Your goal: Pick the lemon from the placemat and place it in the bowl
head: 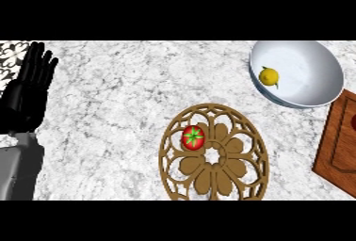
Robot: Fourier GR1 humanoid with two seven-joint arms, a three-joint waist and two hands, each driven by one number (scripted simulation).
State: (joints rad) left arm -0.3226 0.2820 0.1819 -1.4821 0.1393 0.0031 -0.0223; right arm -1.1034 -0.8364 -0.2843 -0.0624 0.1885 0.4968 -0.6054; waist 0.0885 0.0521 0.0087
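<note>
A yellow lemon (269,76) lies inside the white bowl (313,56) at the upper right, on the bowl's left inner side. A round wooden openwork placemat (214,153) sits at the lower middle, with a red tomato (193,137) on its upper left part. My left hand (29,89) rests open at the left edge, fingers straight and pointing up, far from the bowl and the placemat. My right hand shows nowhere in the head view.
A brown wooden cutting board (339,146) lies at the right edge, just below the bowl. The counter (118,108) is grey-white marble. A patterned tile patch (12,56) shows at the upper left corner.
</note>
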